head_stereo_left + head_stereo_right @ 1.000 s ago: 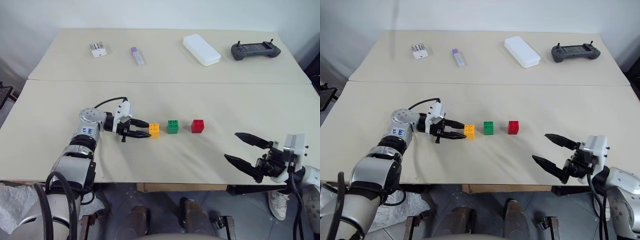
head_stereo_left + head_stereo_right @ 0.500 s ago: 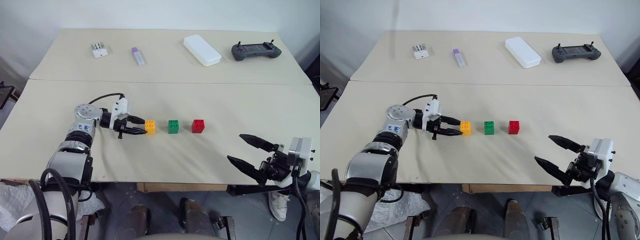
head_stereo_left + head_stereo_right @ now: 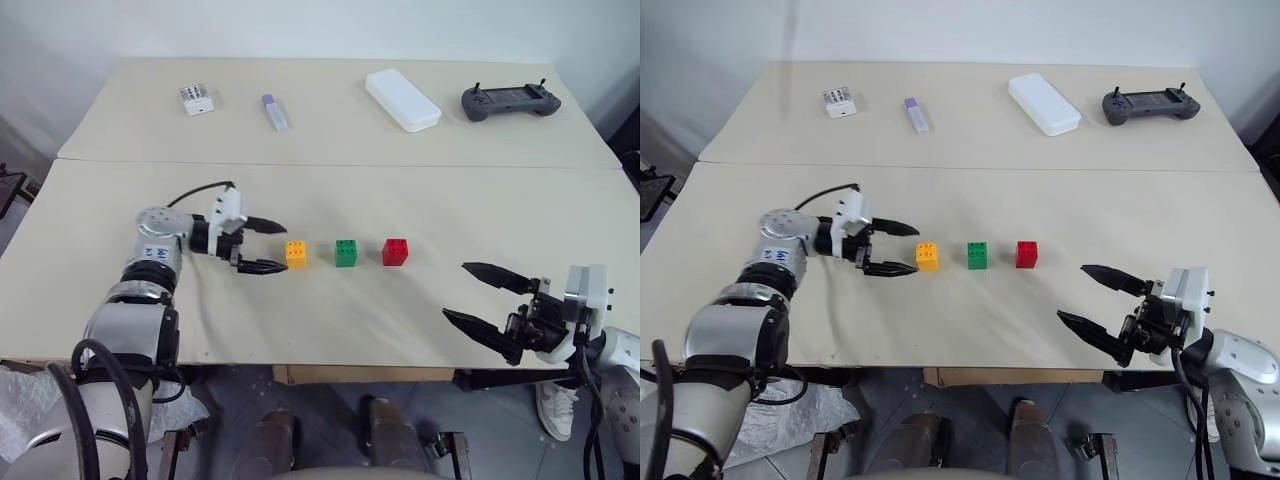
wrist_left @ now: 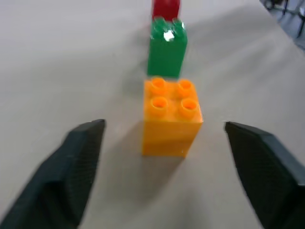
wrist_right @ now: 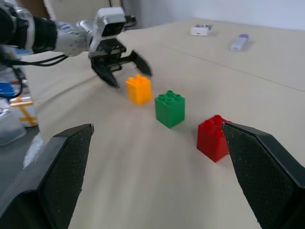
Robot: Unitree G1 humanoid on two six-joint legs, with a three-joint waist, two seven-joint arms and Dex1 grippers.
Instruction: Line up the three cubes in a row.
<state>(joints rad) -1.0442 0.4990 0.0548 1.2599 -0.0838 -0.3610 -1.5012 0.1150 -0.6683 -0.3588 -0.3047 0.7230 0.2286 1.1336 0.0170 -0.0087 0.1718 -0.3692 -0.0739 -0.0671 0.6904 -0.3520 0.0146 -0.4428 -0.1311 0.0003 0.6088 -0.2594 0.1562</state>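
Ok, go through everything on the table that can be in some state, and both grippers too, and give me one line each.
left gripper: open, just short of the orange-yellow cube, not touching
right gripper: open, holding nothing
orange-yellow cube: upright on the table, free, left end of the row
green cube: upright, middle of the row
red cube: upright, right end
purple-capped stick: lying flat, cap on

The left gripper has spread its fingers and drawn back from the orange-yellow cube.
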